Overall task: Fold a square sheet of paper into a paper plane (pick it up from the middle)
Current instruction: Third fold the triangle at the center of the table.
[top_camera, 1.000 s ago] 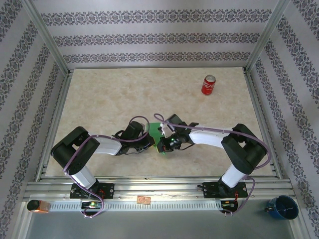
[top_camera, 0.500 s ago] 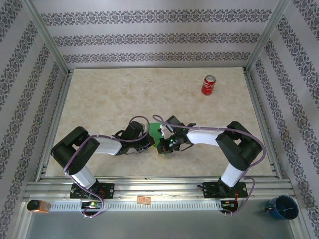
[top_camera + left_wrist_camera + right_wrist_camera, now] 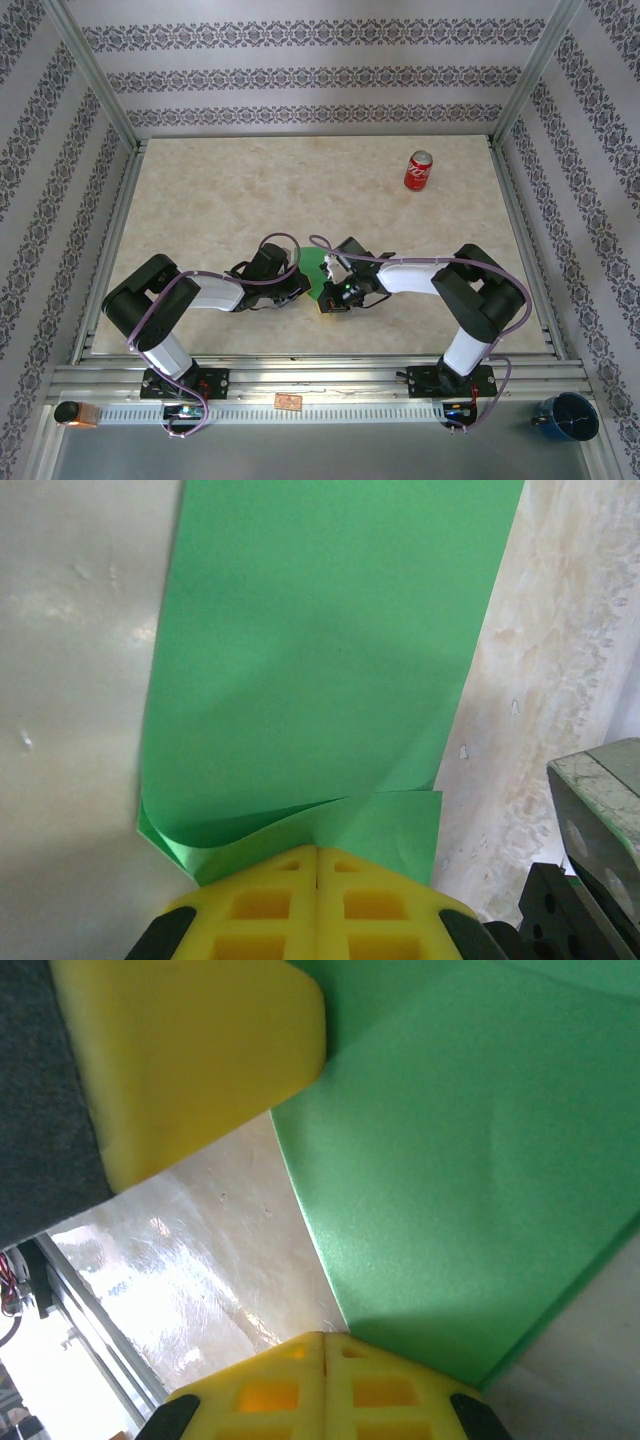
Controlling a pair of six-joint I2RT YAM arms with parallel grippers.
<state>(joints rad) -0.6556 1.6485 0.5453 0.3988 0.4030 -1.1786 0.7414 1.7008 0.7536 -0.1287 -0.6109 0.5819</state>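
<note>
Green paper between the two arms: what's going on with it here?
Both arms are working the square sheet of paper near the front middle of the table. The left gripper, shut, meets an edge that curls up at its tips; the right gripper, shut, touches another edge. No plane shape yet. The red soda can stands far right.

I see a red can (image 3: pixel 418 171) standing far right on the beige table (image 3: pixel 250 190), and a blue cup (image 3: pixel 566 416) past the near rail (image 3: pixel 350 411), right corner.
</note>
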